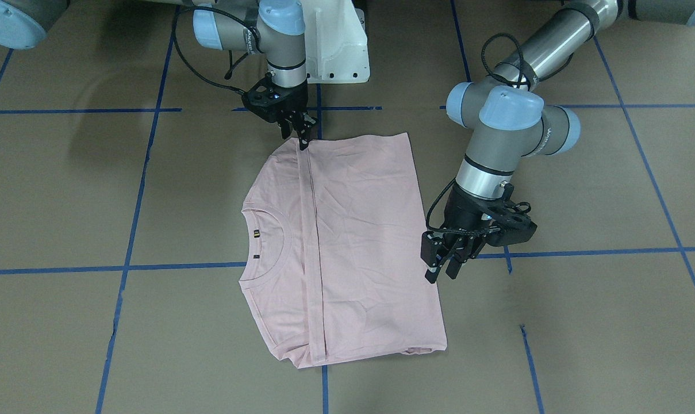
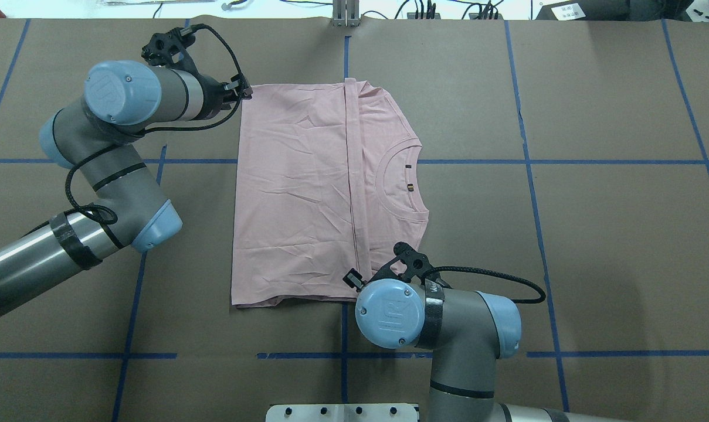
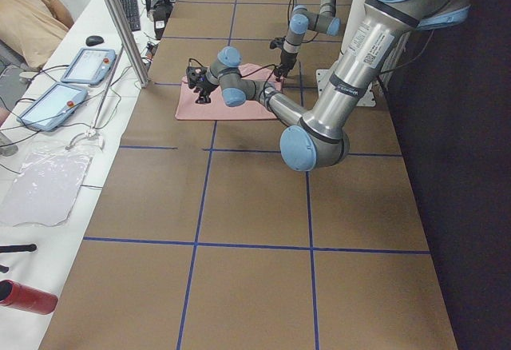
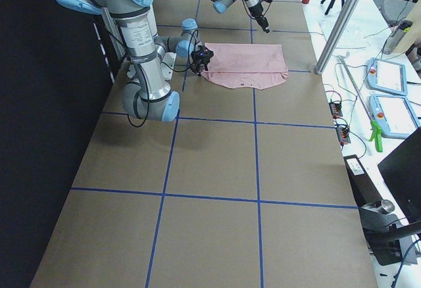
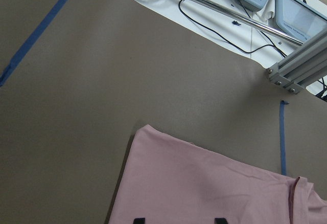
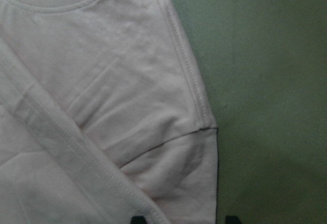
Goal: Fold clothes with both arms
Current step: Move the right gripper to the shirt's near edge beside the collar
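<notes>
The pale pink T-shirt [image 1: 358,230] lies flat on the brown table, its hem folded up to just short of the ribbed collar [image 1: 267,247]. The print is hidden. It also shows in the overhead view [image 2: 295,193]. My left gripper [image 1: 442,271] hangs open just above the shirt's far folded corner [image 5: 148,132]; its fingertips [image 5: 138,220] are apart. My right gripper [image 1: 304,141] stands at the shirt's near edge by the hem line, over the folded sleeve [image 6: 168,168]. Its fingertips [image 6: 137,219] are apart on either side of the cloth's edge.
The white pedestal base [image 1: 338,52] stands just behind the shirt's near edge. Blue tape lines [image 2: 530,164] cross the table. Beyond the far edge are an aluminium post [image 5: 301,60], tablets [image 3: 88,66], cables and a seated operator [image 3: 28,14].
</notes>
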`<action>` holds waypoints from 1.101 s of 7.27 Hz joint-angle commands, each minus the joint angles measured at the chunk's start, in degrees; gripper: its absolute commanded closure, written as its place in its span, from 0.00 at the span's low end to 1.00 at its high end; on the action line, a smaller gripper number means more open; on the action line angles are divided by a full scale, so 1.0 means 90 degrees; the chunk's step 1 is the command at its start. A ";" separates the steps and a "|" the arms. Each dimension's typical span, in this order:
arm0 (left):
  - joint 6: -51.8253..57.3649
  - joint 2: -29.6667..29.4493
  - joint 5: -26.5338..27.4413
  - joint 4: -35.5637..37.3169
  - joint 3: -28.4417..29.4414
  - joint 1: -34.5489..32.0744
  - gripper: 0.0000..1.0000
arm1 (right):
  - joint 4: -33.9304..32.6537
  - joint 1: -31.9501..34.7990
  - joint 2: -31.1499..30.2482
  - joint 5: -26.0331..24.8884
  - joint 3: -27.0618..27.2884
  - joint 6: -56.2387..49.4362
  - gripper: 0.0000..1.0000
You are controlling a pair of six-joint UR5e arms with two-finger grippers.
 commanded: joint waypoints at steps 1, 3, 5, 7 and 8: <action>-0.0009 0.0013 0.0009 0.0008 -0.0002 0.0000 0.45 | 0.0019 -0.0026 0.0074 -0.0006 0.0004 -0.0012 1.00; -0.0009 0.0110 0.0009 -0.0002 -0.0021 0.0000 0.45 | -0.0010 0.0013 0.0084 -0.0006 0.0014 -0.0041 1.00; -0.0009 0.0121 0.0009 -0.0002 -0.0021 0.0000 0.45 | -0.0058 0.0013 0.0075 -0.0016 0.0023 -0.0031 1.00; -0.0009 0.0111 0.0009 -0.0002 -0.0031 0.0010 0.45 | -0.0078 0.0062 0.0075 -0.0006 0.0149 -0.0031 1.00; -0.0009 0.0111 0.0009 0.0008 -0.0050 0.0010 0.45 | -0.0078 0.0062 0.0007 -0.0006 0.0247 -0.0031 1.00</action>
